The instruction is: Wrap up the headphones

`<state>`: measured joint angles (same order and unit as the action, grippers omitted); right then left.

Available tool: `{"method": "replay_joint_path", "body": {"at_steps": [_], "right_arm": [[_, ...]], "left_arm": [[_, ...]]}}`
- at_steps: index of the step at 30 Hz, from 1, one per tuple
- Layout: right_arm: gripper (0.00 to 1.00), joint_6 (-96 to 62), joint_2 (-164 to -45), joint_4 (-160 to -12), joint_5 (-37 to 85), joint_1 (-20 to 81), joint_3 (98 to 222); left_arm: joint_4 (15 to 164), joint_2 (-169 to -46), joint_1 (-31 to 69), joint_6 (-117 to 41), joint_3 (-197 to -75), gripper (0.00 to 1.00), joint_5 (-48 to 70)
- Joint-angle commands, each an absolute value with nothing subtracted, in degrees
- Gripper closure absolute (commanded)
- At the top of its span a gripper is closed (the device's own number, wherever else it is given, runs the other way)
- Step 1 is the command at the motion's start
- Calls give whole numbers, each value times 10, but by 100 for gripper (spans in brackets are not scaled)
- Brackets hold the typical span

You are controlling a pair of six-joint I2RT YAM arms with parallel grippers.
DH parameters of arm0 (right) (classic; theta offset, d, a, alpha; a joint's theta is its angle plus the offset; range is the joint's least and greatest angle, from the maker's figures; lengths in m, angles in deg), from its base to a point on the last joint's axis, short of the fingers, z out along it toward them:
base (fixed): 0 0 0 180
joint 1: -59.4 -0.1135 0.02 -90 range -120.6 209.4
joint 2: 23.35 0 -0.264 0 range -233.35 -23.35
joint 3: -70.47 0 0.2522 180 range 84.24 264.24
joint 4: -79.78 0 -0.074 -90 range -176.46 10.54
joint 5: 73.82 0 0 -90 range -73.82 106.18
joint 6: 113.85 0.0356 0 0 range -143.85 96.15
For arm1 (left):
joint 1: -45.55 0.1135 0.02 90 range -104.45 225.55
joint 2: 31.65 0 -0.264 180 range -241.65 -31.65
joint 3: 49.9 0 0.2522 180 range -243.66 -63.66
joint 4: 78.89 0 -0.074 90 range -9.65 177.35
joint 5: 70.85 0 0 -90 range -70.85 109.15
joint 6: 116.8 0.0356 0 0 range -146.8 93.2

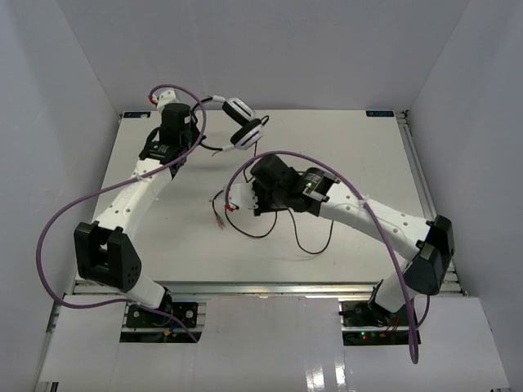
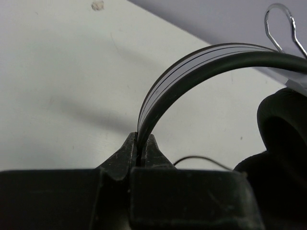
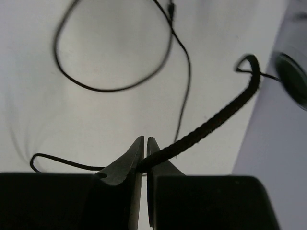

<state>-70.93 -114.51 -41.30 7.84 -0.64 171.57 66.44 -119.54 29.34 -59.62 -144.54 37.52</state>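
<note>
The white headphones (image 1: 241, 122) with black ear pads hang above the far middle of the table. My left gripper (image 1: 197, 113) is shut on their headband (image 2: 192, 67); the band rises from between the jaws (image 2: 142, 143), and a black ear pad (image 2: 283, 124) shows at the right. My right gripper (image 1: 245, 196) is shut on the thick braided part of the black cable (image 3: 216, 120), well above the table centre (image 3: 145, 143). The thin cable (image 1: 306, 237) lies in loose loops on the table and shows as a loop in the right wrist view (image 3: 96, 86).
The white table (image 1: 368, 163) is boxed in by grey walls on three sides. Purple arm cables (image 1: 49, 237) arc over both arms. A thin wire clip (image 2: 283, 24) shows near the headband. An aluminium rail (image 1: 413, 155) runs along the right edge.
</note>
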Motion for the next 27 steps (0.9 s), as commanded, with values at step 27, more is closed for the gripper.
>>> {"method": "replay_joint_path", "body": {"at_steps": [27], "right_arm": [[92, -903, -1099, -551, 115, 85, 1784]], "left_arm": [[708, -1151, 238, -543, -1351, 100, 44]]}}
